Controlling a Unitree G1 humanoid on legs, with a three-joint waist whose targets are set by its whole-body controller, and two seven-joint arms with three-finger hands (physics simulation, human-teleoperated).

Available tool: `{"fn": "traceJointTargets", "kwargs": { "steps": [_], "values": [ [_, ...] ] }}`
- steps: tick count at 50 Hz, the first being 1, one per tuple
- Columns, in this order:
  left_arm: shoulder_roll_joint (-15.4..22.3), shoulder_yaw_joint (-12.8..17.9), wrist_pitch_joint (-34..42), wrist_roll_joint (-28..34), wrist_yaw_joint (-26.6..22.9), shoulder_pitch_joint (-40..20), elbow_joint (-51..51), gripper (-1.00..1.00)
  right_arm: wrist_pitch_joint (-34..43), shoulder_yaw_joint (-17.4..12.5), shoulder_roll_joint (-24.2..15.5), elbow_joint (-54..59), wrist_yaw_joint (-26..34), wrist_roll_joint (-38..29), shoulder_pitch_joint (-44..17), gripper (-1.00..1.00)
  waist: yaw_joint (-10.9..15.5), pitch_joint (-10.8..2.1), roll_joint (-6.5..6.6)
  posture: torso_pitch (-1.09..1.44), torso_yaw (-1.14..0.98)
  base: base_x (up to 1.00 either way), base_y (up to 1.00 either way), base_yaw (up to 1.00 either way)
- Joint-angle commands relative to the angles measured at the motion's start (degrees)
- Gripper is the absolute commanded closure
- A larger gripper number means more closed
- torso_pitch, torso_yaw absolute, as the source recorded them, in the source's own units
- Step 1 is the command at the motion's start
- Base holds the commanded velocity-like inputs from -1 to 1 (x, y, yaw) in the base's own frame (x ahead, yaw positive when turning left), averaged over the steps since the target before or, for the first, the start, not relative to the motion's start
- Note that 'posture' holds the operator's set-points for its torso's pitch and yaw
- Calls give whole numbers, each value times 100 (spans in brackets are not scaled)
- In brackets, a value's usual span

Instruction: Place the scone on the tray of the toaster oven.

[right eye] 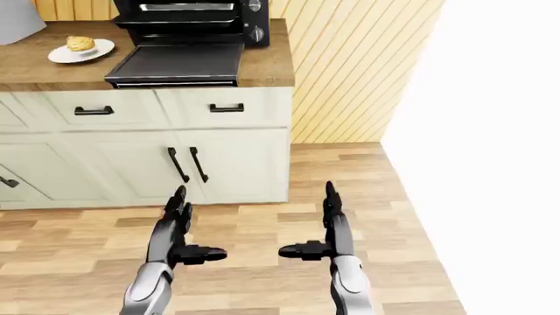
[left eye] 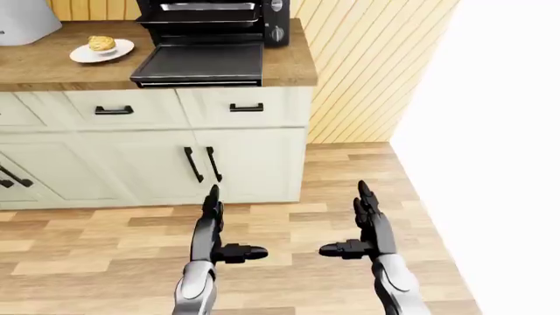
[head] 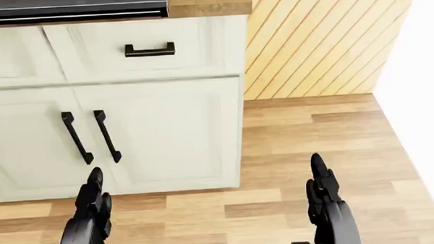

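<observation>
A golden scone [left eye: 102, 43] sits on a small white plate [left eye: 119, 53] on the wooden counter, at the top left of the left-eye view. To its right stands the black toaster oven [left eye: 215, 16], its door [left eye: 200, 63] folded down flat and a tray [left eye: 210, 6] showing inside. Both hands hang low over the floor, far below the counter. My left hand [left eye: 217, 226] and right hand [left eye: 360, 223] are open, fingers straight, thumbs pointing inward, holding nothing.
Pale cabinets with black handles [left eye: 202, 163] and drawers [left eye: 246, 107] stand under the counter [left eye: 293, 62]. A slatted wooden wall [left eye: 376, 65] rises at the right. A grey appliance [left eye: 26, 20] stands at the top left. Plank floor [left eye: 289, 223] lies below.
</observation>
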Motion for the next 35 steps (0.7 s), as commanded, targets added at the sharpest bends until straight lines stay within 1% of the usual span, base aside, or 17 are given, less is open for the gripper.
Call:
{"fn": "traceJointTargets", "kwargs": {
  "steps": [1,3,4,5,7,9,11,14,18,20,22,23,24,25,26,30,35],
  "values": [
    [20,-5,-362,-8,-11,-196,-497,-100,-408,-49,-28,-348,-14,39,-188,-100,-12,-5,-45,0,0,0,0,0],
    [65,48,-609,22,-37,-286,-110,-100,-567,-75,-27,-294,-93,0,-238,-100,36,-346,-4,0,0,0,0,0],
    [56,78,-602,17,7,-239,-112,-100,-594,-98,-23,-333,-73,77,-211,-100,36,-294,-9,0,0,0,0,0],
    [55,68,-606,27,10,-241,-140,-100,-623,-97,-26,-249,-97,67,-241,-100,39,-104,-37,0,0,0,0,0],
    [44,40,-589,77,30,-162,-244,-100,-648,-52,-14,-311,-63,92,-228,-100,33,-399,-39,0,0,0,0,0],
    [37,9,-593,126,37,-112,-309,-100,-638,-63,-13,-310,-58,138,-245,-100,16,-505,-15,0,0,0,13,0],
    [52,27,-658,143,27,-179,-166,-100,-675,-124,-19,-231,-104,218,-300,-100,-24,-366,-201,0,0,0,51,0],
    [69,64,-659,139,27,-209,-132,-100,-682,-124,-32,-219,-105,237,-300,-100,-47,-455,-303,0,0,0,51,0],
    [64,51,-676,159,21,-225,-98,-100,-652,-112,-41,-292,-110,235,-293,-100,-84,-387,-113,0,0,0,52,0],
    [68,35,-661,207,27,-216,-109,-100,-620,-92,-18,-362,-93,271,-265,-100,-97,-365,43,0,0,0,52,0],
    [67,29,-661,231,24,-208,-121,-100,-585,-101,-25,-416,-93,290,-262,-100,-100,-379,307,0,0,0,52,0],
    [73,36,-676,240,24,-209,-100,-100,-601,-101,-26,-401,-91,288,-263,-100,-90,-454,569,0,0,0,52,0],
    [70,41,-671,238,28,-209,-106,-100,-604,-95,-27,-399,-89,282,-262,-100,-109,-548,620,0,0,0,52,0],
    [69,45,-664,241,36,-216,-110,-100,-625,-102,-26,-369,-98,280,-273,-100,-25,-400,432,0,0,0,52,0],
    [66,49,-658,230,33,-220,-101,-100,-636,-110,-30,-371,-94,289,-265,-100,-42,-330,413,0,0,0,52,0],
    [71,42,-657,271,41,-201,-128,-100,-592,-108,-24,-440,-100,316,-268,-100,-8,-348,137,0,0,0,53,0],
    [66,38,-655,261,28,-208,-115,-100,-620,-118,-27,-428,-96,336,-276,-100,5,-308,-104,0,0,0,52,0]
  ]
}}
